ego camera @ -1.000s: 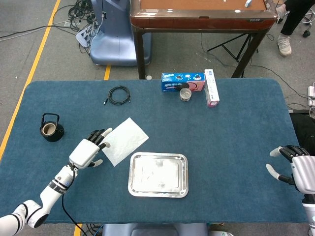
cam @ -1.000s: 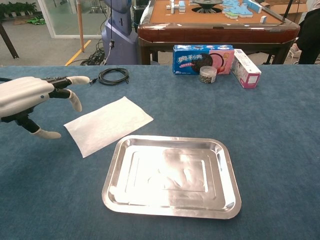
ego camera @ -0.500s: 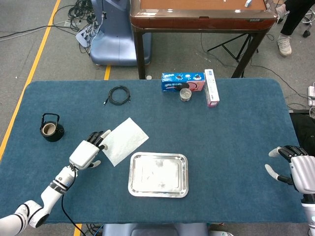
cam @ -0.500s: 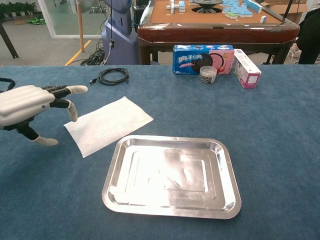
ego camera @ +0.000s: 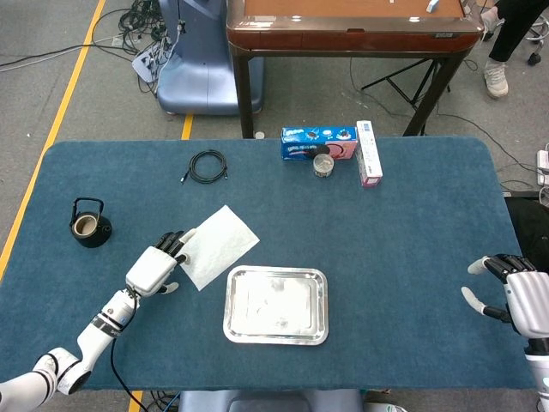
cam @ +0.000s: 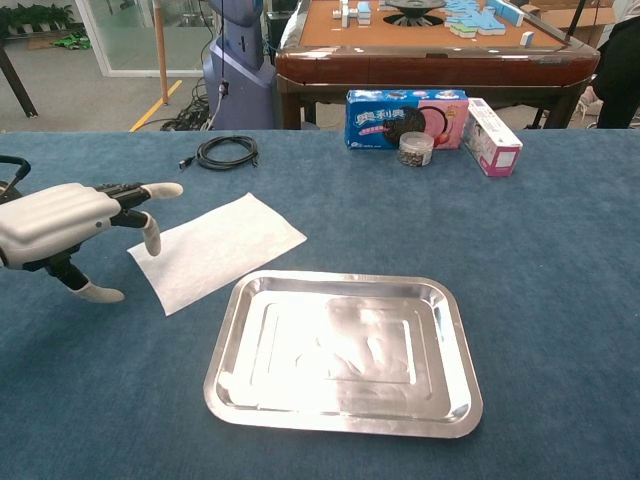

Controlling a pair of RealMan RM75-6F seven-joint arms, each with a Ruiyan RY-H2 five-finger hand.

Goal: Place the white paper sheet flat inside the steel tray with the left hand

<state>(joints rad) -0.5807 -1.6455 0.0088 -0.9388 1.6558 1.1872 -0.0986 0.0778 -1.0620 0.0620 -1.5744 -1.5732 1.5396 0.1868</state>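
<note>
White paper sheet (cam: pixel 217 249) lies untouched beside the steel tray (cam: pixel 343 410); left hand (cam: pixel 62 218), fingers spread, reaches its edge—pinching comes next.

**Materials and finishes**

Bench (cam: pixel 560 260): blue cloth cover, matt, napped like felt or carpet.
Steel tray (cam: pixel 345 352): bright metal, mirror-glossy, faint dents in the floor.
White paper sheet (cam: pixel 215 248): thin matt paper, finely textured.
Left hand (cam: pixel 60 215): smooth white plastic shell, slight sheen, black parts at the fingers.
Biscuit box (cam: pixel 405 118): glossy printed card.
Cable coil (cam: pixel 226 151): matt black sheath.
Rear table (cam: pixel 430 55): polished brown wood.
</note>
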